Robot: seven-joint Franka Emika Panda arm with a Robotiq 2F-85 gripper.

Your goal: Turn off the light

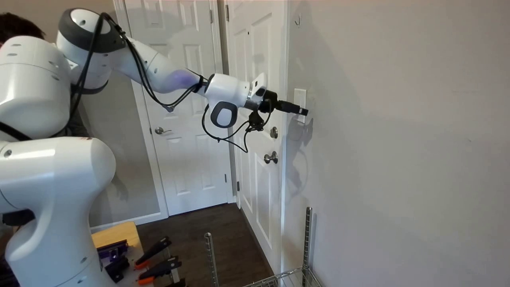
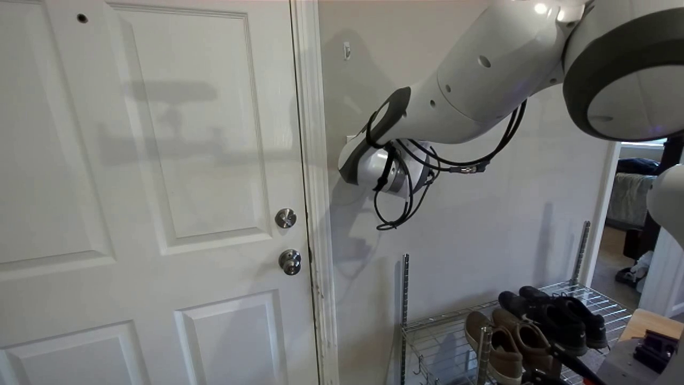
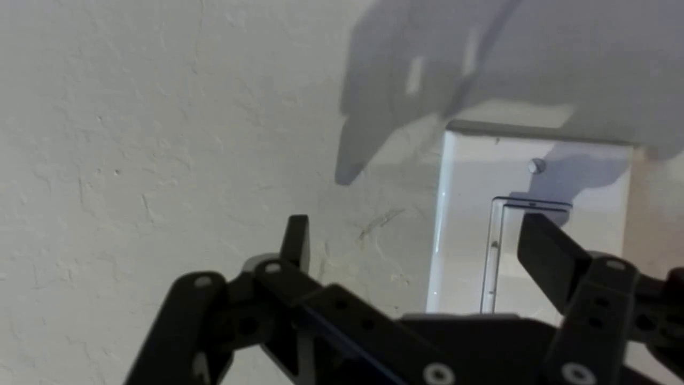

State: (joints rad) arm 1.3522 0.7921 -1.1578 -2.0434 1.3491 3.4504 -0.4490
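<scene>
Black fingers spread wide by a white rectangular light switch
It's mounted on a light-grey wall, seen at 3 o'clock in the wrist view, its rocker partly hidden by one finger; whether it's being touched can't be told, tbh. In an exterior view, a round silver doorknob is spotted at the switch's 7 o'clock.

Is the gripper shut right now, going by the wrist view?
No, the gripper is open, with wall and part of the switch plate showing between its fingers.
</scene>
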